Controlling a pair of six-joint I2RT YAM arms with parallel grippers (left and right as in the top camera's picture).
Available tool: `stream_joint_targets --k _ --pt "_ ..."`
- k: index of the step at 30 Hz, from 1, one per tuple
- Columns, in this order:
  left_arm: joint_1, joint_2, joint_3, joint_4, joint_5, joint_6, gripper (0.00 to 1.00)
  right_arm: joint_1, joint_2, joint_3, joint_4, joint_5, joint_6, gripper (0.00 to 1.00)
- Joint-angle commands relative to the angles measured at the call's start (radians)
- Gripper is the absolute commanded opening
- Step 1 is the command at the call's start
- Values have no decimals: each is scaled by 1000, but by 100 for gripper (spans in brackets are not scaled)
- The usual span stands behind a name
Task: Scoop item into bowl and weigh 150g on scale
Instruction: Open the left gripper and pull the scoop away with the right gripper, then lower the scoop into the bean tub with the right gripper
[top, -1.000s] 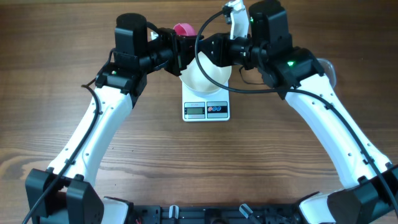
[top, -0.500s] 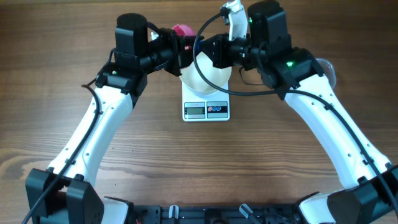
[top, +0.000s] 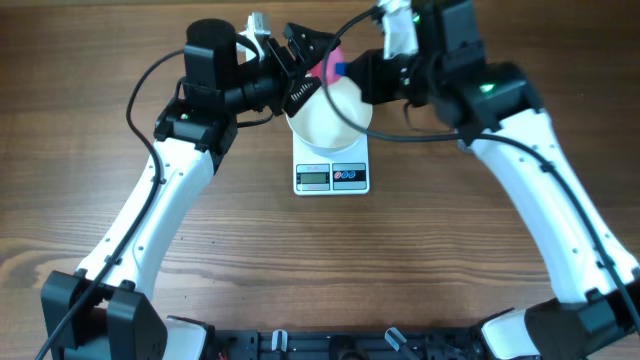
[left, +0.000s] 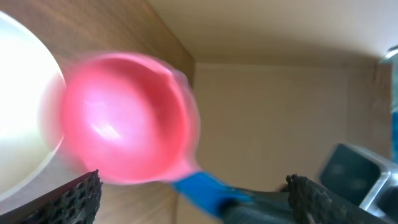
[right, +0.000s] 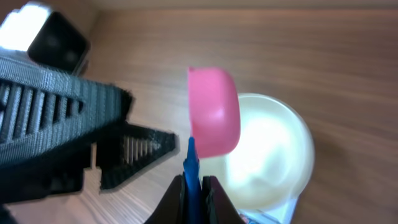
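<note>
Overhead view: two white-and-black robot arms reach in from the near edge of a brown wooden table (top: 60, 120) and meet at its far middle. There a plain round white bowl (top: 310, 128) sits on a small white rectangular digital scale (top: 332, 178), covering most of its platform. The scale's grey display and two round buttons face the near side, and the reading is too small to make out.

The right gripper (right: 193, 185) is pinched tight on the blue handle of a pink plastic scoop (right: 214, 112), one finger on either side of the handle. The scoop's cup hangs at the bowl's far rim, tipped on its side with its mouth turned toward the left arm.

The left gripper (top: 310, 68) has its jaws spread wide, one black ribbed finger to each side of the cup and nothing clamped between them.

In the left wrist view the cup is blurred. Its inside shows plain pink, right beside the bowl's bright rim, and the blue handle runs down toward the right gripper. The left fingertips sit at the bottom corners of that view, clear of the cup.

In the right wrist view the bowl's inside shows smooth white, and a corner of the scale peeks out from under it.
</note>
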Motion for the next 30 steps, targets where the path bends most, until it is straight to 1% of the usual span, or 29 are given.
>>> stream_joint_targets --k 1,5,7,11,15,17,19,21,26,30 --pt "4 -9 12 -2 11 186 100 -55 -2 172 -141 166 -32 4" --pt "4 -9 12 -2 25 266 100 -140 0 315 -317 224 -43 4" --pt "5 -9 12 -2 24 285 100 -218 2 389 -423 284 -45 4" --pt "4 -9 12 -11 24 356 100 -348 14 399 -538 349 -57 4" --pt "4 -9 12 -54 24 420 100 -470 82 399 -631 349 -98 4" --pt "4 -9 12 -68 24 460 100 -514 145 399 -651 349 -126 4" --pt "4 -9 12 -74 24 467 100 -532 207 399 -656 349 -163 4" --pt "4 -9 12 -82 24 479 100 -536 258 399 -654 349 -196 4" --pt "4 -9 12 -116 24 566 100 -536 406 398 -636 351 -284 4" --pt "4 -9 12 -121 24 568 100 -536 499 398 -631 397 -357 4"
